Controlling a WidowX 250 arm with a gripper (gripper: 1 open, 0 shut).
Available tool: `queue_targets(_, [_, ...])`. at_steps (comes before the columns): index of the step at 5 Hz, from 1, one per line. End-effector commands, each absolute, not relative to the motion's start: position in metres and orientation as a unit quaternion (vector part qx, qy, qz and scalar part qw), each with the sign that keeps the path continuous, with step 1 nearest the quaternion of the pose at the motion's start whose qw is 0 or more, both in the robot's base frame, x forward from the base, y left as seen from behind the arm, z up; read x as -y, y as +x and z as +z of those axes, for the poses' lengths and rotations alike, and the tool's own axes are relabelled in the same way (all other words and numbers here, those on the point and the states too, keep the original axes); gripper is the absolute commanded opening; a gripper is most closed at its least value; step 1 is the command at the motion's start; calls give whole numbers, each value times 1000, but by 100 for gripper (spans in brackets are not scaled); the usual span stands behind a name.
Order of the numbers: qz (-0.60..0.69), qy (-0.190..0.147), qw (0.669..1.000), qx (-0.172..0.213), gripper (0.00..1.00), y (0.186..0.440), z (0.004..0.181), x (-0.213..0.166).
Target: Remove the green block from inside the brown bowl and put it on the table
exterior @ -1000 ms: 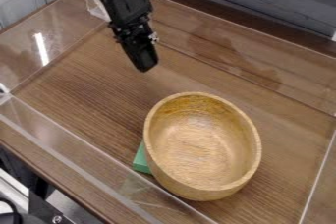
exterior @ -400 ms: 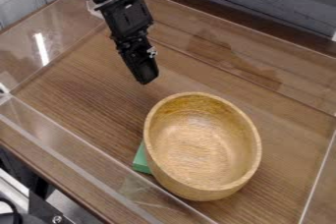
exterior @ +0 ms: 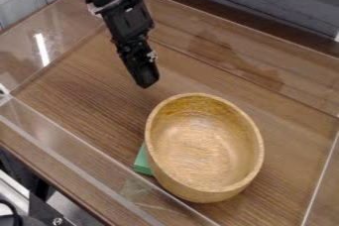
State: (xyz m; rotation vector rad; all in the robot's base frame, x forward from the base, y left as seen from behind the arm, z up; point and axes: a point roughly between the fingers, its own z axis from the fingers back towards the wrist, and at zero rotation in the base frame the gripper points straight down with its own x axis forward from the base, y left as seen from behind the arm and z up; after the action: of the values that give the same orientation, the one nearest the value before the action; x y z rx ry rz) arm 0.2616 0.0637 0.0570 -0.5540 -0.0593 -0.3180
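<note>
Fingers: pressed shut at the tips (exterior: 146, 79), per the log-dark silhouette nothing seen gripped; hung above the wooden tabletop (exterior: 82, 89).
Arm: black robot arm (exterior: 113, 7), extended from top L of the view, angled down toward the fingers.
Green block: seen outside the bowl, on the tabletop, nr. the clear acrylic wall, below the fingers in the view; partly hidden by the bowl's L side.Fingers (exterior: 147, 79): pictured shut, w/ nothing seen gripped; held over the dark brown wood-grain tabletop (exterior: 82, 89), apart from the bowl.
Arm: black robot arm (exterior: 113, 7), seen reaching from upper L of view down to the fingers.
Green block (exterior: 142, 161): located on the tabletop, outside the bowl, below the fingers in view; partly hidden by the bowl's L side. Whether the bowl is touched can't be told.
Light-brown wooden bowl (exterior: 205, 151): set upright on the tabletop, below & R of the fingers in view; smooth hollow shown, no block seen in it.
Clear acrylic wall (exterior: 79, 136): seen along the tabletop edge, L of & below the fingers in view.
Black cables (exterior: 47, 210): partly shown at bottom L, beyond the wall, well apart from the fingers.
</note>
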Motion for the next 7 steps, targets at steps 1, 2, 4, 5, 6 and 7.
queue_targets(1, [-157,-262,951,44,0,263,62,-70])
queue_targets(2, [-153,-262,952,45,0,261,59,-73])
queue_targets(4, [-146,-263,952,50,0,263,56,-75])
queue_targets(5, [-142,-264,953,51,0,264,55,-75])
queue_targets(6, [-137,-265,953,53,0,265,55,-76])
queue_targets(7, [-132,-266,953,54,0,265,55,-76])
